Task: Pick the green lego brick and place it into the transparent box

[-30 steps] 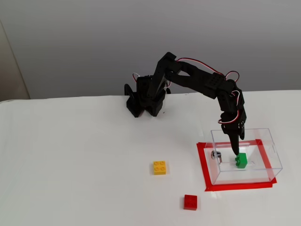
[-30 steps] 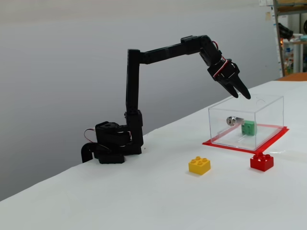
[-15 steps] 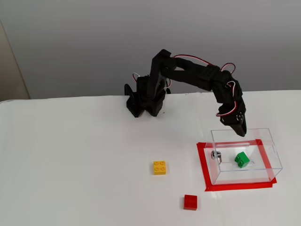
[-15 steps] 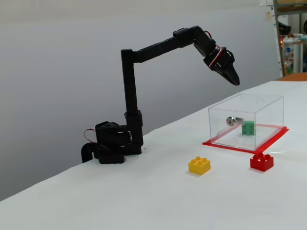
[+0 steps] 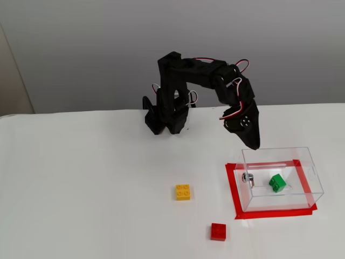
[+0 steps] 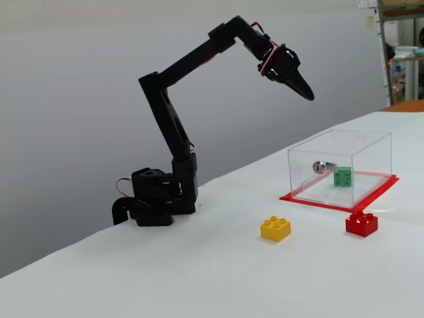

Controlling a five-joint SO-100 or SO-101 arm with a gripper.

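Note:
The green lego brick lies inside the transparent box, on its floor near the small metal fitting. The box stands on a red tape frame. My black gripper hangs in the air above and to the left of the box in both fixed views, its fingers together and holding nothing.
A yellow brick and a red brick lie on the white table in front of the box. The arm's base stands at the table's back edge.
The gripper has risen out of the box and pulled back toward the base, shutting as it went. The green brick stays in the box, released and slightly turned.

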